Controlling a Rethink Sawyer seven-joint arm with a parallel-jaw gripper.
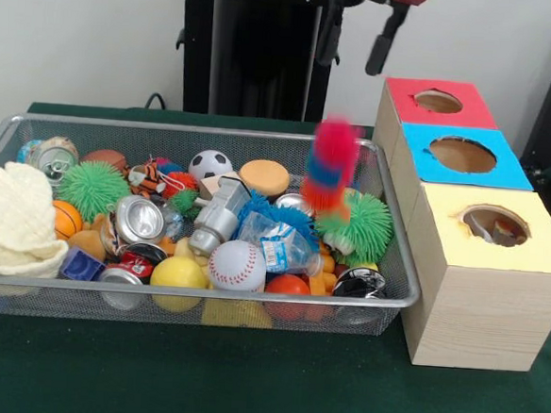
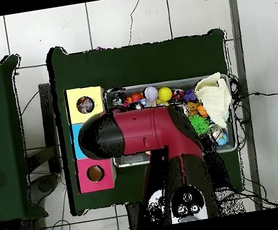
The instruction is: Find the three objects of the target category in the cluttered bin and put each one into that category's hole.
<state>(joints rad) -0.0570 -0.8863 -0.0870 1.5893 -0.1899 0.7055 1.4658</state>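
Observation:
A blurred, striped soft toy (image 1: 331,168) in pink, blue and orange hangs in the air over the right end of the wire bin (image 1: 394,300), touching nothing. High above it, my gripper (image 1: 356,37) is open, its two black fingers (image 1: 382,42) apart with nothing between them. To the right of the bin stand three wooden boxes with holes: a red-topped box (image 1: 407,104), a blue-topped box (image 1: 425,165) and a yellow-topped box (image 1: 443,239). Something lies inside the yellow box's hole. In the overhead view my arm (image 2: 144,132) hides the gripper and part of the bin.
The bin is packed with a baseball (image 1: 237,265), a yellow ball (image 1: 178,273), a soccer ball (image 1: 210,164), green spiky balls (image 1: 92,187), crushed cans (image 1: 140,219), a blue wrapper (image 1: 278,244) and a cream cloth (image 1: 10,216) at its left end. Green table cover (image 1: 245,375) lies in front.

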